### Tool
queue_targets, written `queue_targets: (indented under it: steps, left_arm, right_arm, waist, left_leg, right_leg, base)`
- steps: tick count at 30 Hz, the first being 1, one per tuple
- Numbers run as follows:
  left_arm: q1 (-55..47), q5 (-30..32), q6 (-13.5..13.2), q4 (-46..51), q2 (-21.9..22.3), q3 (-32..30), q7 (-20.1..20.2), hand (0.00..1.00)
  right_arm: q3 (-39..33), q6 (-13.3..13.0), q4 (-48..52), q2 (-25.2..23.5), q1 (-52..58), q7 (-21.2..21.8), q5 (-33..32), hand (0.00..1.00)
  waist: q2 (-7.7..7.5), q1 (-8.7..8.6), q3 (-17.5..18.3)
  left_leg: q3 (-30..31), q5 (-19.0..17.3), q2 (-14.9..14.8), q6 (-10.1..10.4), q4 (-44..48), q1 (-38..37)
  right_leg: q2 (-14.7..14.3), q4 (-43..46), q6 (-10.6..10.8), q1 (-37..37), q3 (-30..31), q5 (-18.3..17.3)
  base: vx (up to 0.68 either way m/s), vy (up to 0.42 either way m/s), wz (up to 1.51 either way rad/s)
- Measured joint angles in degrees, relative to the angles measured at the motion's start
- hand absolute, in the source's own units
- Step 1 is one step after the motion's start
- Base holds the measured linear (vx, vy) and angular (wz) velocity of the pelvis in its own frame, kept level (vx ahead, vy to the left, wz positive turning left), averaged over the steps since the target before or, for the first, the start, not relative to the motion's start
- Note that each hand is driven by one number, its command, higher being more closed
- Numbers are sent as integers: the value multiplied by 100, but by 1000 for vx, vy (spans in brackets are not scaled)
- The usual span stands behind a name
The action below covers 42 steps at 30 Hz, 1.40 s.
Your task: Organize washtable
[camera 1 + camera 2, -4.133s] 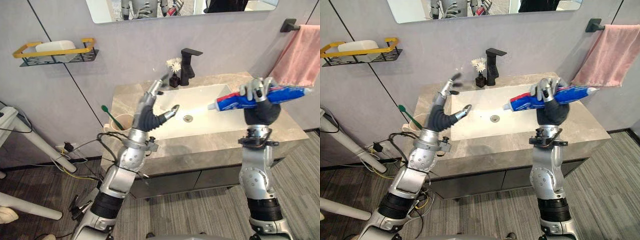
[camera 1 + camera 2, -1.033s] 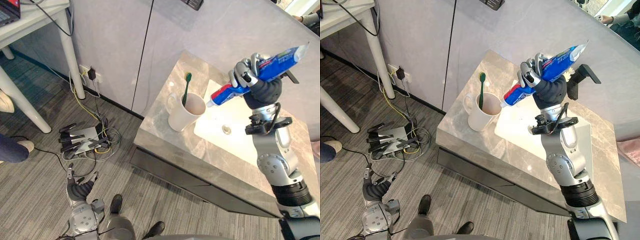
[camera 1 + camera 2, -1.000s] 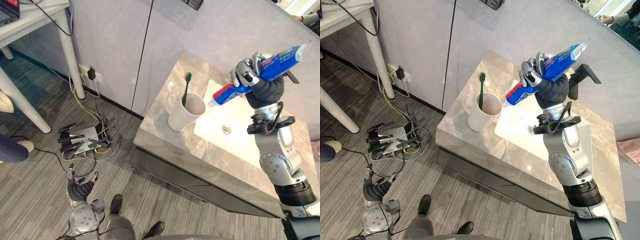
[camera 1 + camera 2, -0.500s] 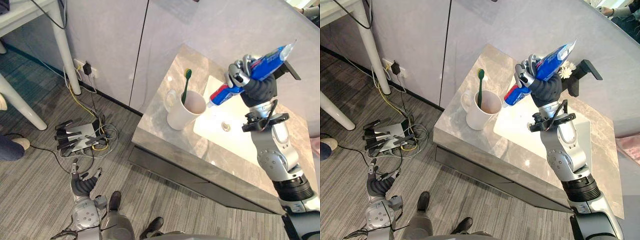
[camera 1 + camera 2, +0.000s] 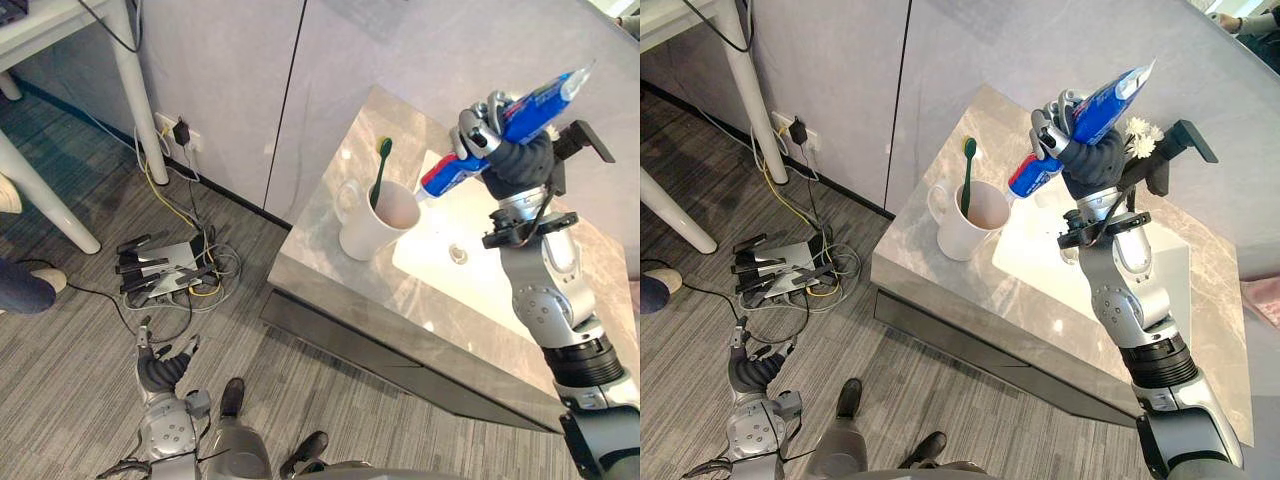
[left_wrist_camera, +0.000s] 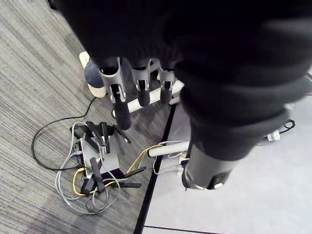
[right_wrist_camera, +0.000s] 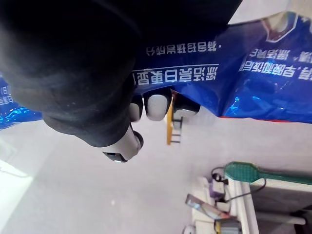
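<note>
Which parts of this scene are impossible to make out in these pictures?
Toothbrush lower end: eye views, hidden inside the mug.
Faucet base: eye views, behind the right hand gripping the tube.
Tube ends: right wrist view, cut off by the edges.
Person: left eye view, cut off by the left edge, a shoe showing.

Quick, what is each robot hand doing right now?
Left robot hand: open, fingers spread, holding nothing, low near the floor.
Right robot hand: closed around the blue toothpaste tube.
</note>
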<state>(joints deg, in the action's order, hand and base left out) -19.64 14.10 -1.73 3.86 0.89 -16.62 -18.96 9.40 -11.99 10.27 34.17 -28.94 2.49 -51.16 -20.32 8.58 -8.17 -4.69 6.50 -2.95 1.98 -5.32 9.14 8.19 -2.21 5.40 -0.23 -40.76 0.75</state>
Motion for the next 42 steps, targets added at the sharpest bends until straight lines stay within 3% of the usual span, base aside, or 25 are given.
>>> queue_targets:
  steps: [15, 29, 33, 42]
  left_arm:
    - [71, -3, 0, -111, -26, 3, -2, 0]
    - [91, -115, 1, -128, -53, 15, -5, 0]
    - [91, -118, 1, -128, -60, 16, -6, 0]
    - [93, -229, 1, -128, -61, 26, -7, 0]
  right_arm:
    - [17, -1, 92, 1, -67, -2, -9, 100]
    - [578, 15, 71, -230, -274, -107, -11, 100]
    - [739, 125, 50, -232, -274, -104, -23, 100]
    - [765, 131, -7, -239, -273, -108, -23, 100]
  waist:
    - [-7, 9, 0]
    - [-75, 131, -89]
    - [-77, 166, -89]
    - [-79, 161, -90]
  left_leg:
    - [-117, -5, -34, 3, 1, -62]
    - [-52, -4, -32, 3, -1, -44]
    - [-1, -2, -21, 2, 0, -39]
    - [-6, -2, -24, 2, 0, -44]
  right_leg:
    - [-10, 12, 0, -7, 137, 1]
    - [-17, 17, 0, 8, 77, 1]
    - [-10, 34, 0, 23, -4, 1]
    - [-7, 48, -1, 21, 2, 1]
  base:
    - [0, 1, -4]
    - [4, 5, 2]
    - [19, 14, 7]
    - [0, 0, 0]
